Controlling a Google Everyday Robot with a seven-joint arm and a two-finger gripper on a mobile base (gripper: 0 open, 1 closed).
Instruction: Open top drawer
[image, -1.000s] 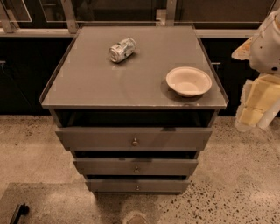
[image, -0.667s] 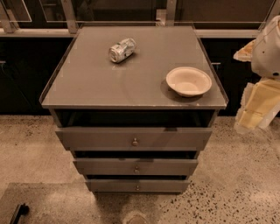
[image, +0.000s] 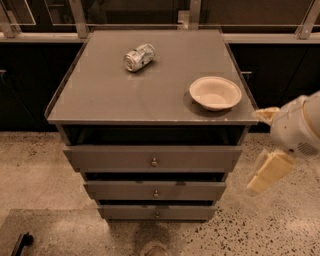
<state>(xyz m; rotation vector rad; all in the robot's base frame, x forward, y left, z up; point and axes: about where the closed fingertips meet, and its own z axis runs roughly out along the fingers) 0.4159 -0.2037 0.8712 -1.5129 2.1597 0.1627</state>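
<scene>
The top drawer (image: 115, 159) is the widest of three grey-brown drawers in a cabinet, with a small round metal knob (image: 154, 162) at its centre. A dark gap shows between its front and the cabinet top (image: 100, 95). My gripper (image: 266, 145) is to the right of the cabinet, level with the top drawer and clear of it. Its cream fingers (image: 270, 171) are spread apart and hold nothing. It is well to the right of the knob.
A crushed silver can (image: 138, 57) and a white bowl (image: 215, 93) lie on the cabinet top. Two narrower drawers (image: 155, 191) sit below the top one. Dark cabinets and a railing stand behind. The floor is speckled, with a dark object (image: 21, 244) at the lower left.
My gripper has moved down and a little left, from beside the cabinet top to beside the top drawer. The drawers, can and bowl have not moved.
</scene>
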